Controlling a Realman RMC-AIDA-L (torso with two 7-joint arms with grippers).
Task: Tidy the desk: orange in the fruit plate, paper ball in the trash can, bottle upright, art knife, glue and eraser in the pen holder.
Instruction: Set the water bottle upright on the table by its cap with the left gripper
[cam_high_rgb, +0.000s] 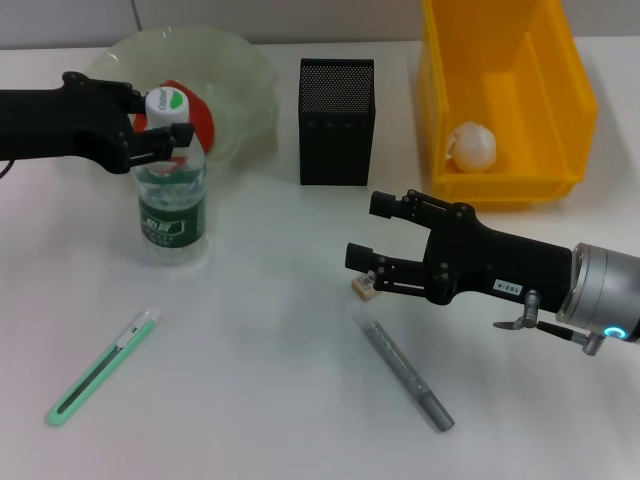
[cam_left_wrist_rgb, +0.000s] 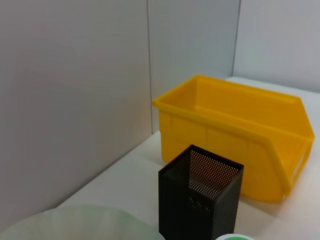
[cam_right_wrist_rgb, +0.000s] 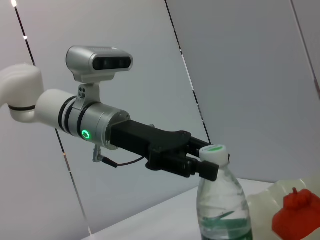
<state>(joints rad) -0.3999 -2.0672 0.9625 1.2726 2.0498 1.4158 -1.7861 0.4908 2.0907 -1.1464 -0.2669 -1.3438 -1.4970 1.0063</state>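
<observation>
Leftmost, the left gripper (cam_high_rgb: 163, 118) pinches the neck of the bottle (cam_high_rgb: 172, 200), which stands upright on the table (cam_high_rgb: 270, 330) just in front of the fruit plate (cam_high_rgb: 245, 75). That plate holds the orange (cam_high_rgb: 196, 115). Nearer the front lies the art knife (cam_high_rgb: 100, 367). At centre stands the pen holder (cam_high_rgb: 336, 120); it looks empty. Below it, the right gripper (cam_high_rgb: 367, 240) hangs with fingers spread, the eraser (cam_high_rgb: 363, 287) just beside its lower finger and the glue (cam_high_rgb: 406, 371) lying nearby. Rightmost, the trash can (cam_high_rgb: 570, 100) contains the paper ball (cam_high_rgb: 471, 146).
</observation>
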